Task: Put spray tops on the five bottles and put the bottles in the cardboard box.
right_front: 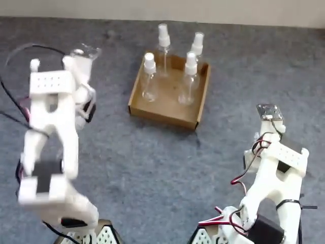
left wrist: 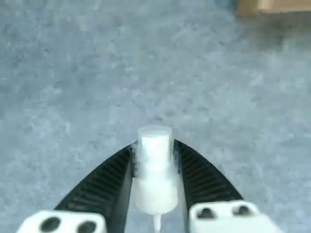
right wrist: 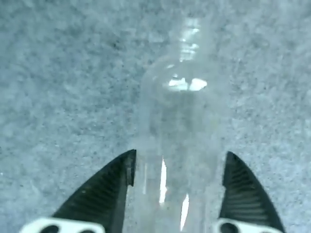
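Note:
A shallow cardboard box point(right_front: 136, 99) sits at the middle back of the grey carpet and holds several clear bottles point(right_front: 189, 81), all upright with white spray tops on. My left gripper point(right_front: 87, 117) hovers to the left of the box, shut on a white spray top point(left wrist: 154, 170) that stands between its black fingers point(left wrist: 109, 179), tube end toward the wrist. My right gripper point(right_front: 269, 113) is at the right, in front of the box, open around a clear bottle point(right wrist: 180, 121) without a top. The bottle's open neck point(right wrist: 188, 34) points away from the wrist.
Grey carpet lies open between the two arms and in front of the box. A corner of the box point(left wrist: 272, 6) shows ahead of the left gripper. Red and black cables point(right_front: 244, 175) hang along the right arm.

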Robot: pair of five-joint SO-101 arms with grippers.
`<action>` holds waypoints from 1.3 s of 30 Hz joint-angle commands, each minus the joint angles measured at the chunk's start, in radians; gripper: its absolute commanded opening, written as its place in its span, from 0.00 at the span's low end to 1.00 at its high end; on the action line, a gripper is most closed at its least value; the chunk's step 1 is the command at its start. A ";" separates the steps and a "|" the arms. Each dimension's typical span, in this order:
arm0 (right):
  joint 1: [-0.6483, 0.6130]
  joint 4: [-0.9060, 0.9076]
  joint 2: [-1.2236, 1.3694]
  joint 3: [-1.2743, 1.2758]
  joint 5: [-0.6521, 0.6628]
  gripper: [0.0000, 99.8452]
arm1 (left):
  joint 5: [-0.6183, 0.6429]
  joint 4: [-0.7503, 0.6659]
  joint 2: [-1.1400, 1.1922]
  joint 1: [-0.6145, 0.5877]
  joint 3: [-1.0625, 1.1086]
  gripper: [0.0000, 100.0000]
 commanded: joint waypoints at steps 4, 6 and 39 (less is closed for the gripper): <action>-0.005 0.010 -0.004 -0.012 -0.015 0.33 | 0.069 -0.264 -0.331 0.251 0.472 0.00; -0.007 0.012 -0.004 -0.013 -0.015 0.34 | 0.114 -0.273 -0.340 0.300 0.492 0.00; -0.099 0.197 0.529 -0.659 -0.143 0.05 | 0.216 -0.459 -0.341 0.341 0.677 0.00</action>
